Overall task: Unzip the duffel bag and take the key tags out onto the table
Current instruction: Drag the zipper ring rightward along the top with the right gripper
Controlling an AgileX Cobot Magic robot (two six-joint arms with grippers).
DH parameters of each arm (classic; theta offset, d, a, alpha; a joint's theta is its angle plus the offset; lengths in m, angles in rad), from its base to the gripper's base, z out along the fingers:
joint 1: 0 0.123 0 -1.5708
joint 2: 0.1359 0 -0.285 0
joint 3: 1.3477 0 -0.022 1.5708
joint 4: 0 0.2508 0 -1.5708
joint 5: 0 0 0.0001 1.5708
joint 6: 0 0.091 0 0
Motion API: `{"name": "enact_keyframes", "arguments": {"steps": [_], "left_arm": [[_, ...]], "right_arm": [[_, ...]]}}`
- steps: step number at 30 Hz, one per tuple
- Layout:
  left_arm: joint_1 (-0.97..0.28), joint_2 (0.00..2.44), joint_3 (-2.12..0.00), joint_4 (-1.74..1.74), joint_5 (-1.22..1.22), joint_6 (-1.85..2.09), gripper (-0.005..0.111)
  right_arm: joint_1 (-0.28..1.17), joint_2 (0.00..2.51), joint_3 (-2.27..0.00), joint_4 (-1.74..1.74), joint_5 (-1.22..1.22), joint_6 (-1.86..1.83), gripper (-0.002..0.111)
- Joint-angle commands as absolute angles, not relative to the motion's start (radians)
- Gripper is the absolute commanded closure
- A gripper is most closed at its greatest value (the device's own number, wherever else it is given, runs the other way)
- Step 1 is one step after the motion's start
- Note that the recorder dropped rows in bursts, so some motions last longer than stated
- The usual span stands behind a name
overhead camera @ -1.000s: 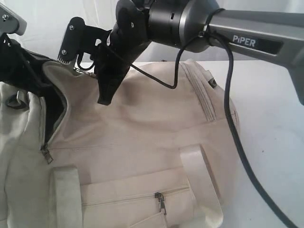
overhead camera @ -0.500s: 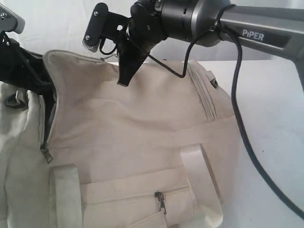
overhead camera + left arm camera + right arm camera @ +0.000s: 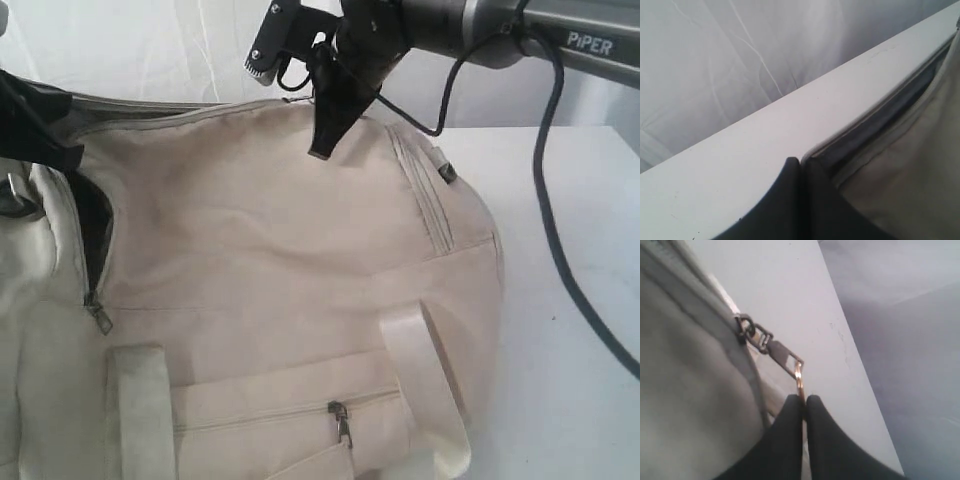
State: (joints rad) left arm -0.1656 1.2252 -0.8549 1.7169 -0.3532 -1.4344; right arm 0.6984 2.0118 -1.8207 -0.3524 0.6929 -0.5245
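- Cream-beige fabric: the duffel bag (image 3: pixel 280 260) lies on the white table (image 3: pixel 570 380) and fills most of the exterior view. Its front pocket zipper (image 3: pixel 342 424) is closed and sits between two pale straps (image 3: pixel 420 360).
- Left end: the main zipper is parted, with dark lining (image 3: pixel 98 225) showing.
- Left fingers (image 3: pixel 780 210) are pressed together on the bag's rim beside that opening.
- Far top edge: right fingers (image 3: pixel 780 450) are pinched tight on the metal zipper pull (image 3: pixel 790 357).
- Behind: white curtain (image 3: pixel 150 50).
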Motion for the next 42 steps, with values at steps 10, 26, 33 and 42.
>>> {"name": "enact_keyframes", "arguments": {"steps": [10,26,33,42], "left_arm": [[-0.163,1.183,-0.868,1.713,-0.276,-1.465,0.107],[-0.163,1.183,-0.868,1.714,-0.278,-1.468,0.107],[-0.163,1.183,-0.868,1.714,-0.280,-1.468,0.107],[-0.163,1.183,-0.868,1.714,-0.293,-1.468,0.107]], "right_arm": [[0.593,1.867,-1.824,-0.383,0.872,-0.516,0.108],[0.568,1.729,-1.755,-0.095,1.221,-0.625,0.108],[0.568,1.633,-1.728,-0.028,1.221,-0.625,0.108],[0.568,1.519,-1.517,0.084,1.221,-0.627,0.108]]}}
